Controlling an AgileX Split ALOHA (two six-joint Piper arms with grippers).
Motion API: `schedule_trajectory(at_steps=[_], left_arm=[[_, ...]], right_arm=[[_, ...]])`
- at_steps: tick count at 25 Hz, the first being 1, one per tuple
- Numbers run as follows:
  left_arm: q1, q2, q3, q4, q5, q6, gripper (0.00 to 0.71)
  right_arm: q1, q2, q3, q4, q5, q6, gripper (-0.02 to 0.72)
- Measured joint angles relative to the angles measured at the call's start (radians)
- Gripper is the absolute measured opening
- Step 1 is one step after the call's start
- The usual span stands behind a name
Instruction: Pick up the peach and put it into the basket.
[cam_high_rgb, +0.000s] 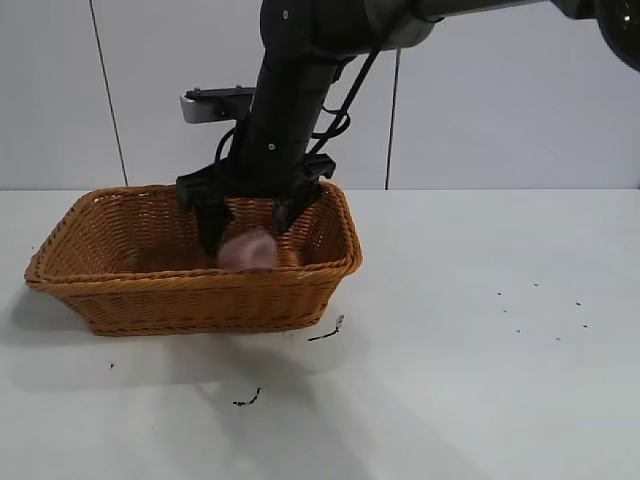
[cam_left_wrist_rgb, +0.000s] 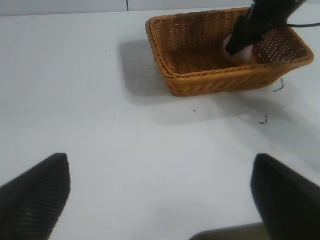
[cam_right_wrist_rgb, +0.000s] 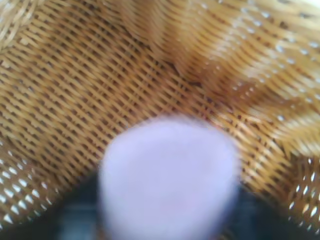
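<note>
The orange-brown wicker basket (cam_high_rgb: 190, 300) stands on the white table at the left. My right gripper (cam_high_rgb: 247, 236) reaches down into its right end. Its black fingers (cam_high_rgb: 209, 225) are spread apart on either side of the pale pink peach (cam_high_rgb: 249, 252). The peach looks blurred, low inside the basket between the fingertips. In the right wrist view the peach (cam_right_wrist_rgb: 170, 180) fills the space between the dark fingers over the woven basket floor (cam_right_wrist_rgb: 100, 75). My left gripper (cam_left_wrist_rgb: 160, 195) hovers open over bare table, well away from the basket (cam_left_wrist_rgb: 210, 82), with nothing between its fingers.
Small black marks lie on the table in front of the basket (cam_high_rgb: 328, 330) and nearer the front (cam_high_rgb: 248, 400). More specks dot the right side (cam_high_rgb: 540, 310). A pale panelled wall runs behind the table.
</note>
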Motion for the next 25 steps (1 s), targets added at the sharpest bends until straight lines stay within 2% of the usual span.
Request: schedule_trajectory(at_steps=[5, 8, 15, 20, 25], left_arm=[[0.0, 0.0, 0.0, 0.0, 0.0, 0.0, 0.694], [0.0, 0.0, 0.0, 0.0, 0.0, 0.0, 0.694], [0.0, 0.0, 0.0, 0.0, 0.0, 0.0, 0.694], [0.0, 0.0, 0.0, 0.0, 0.0, 0.0, 0.694], [0.0, 0.0, 0.0, 0.0, 0.0, 0.0, 0.694]], right_arm=[[-0.017, -0.038, -0.021, -0.038, 0.04, 0.004, 0.692], [-0.062, -0.053, -0.023, -0.046, 0.054, 0.004, 0.696], [-0.262, -0.054, -0.023, -0.056, 0.101, 0.008, 0.695], [-0.42, -0.054, -0.023, -0.061, 0.106, 0.008, 0.695], [-0.528, -0.056, -0.023, -0.061, 0.108, 0.009, 0.695]])
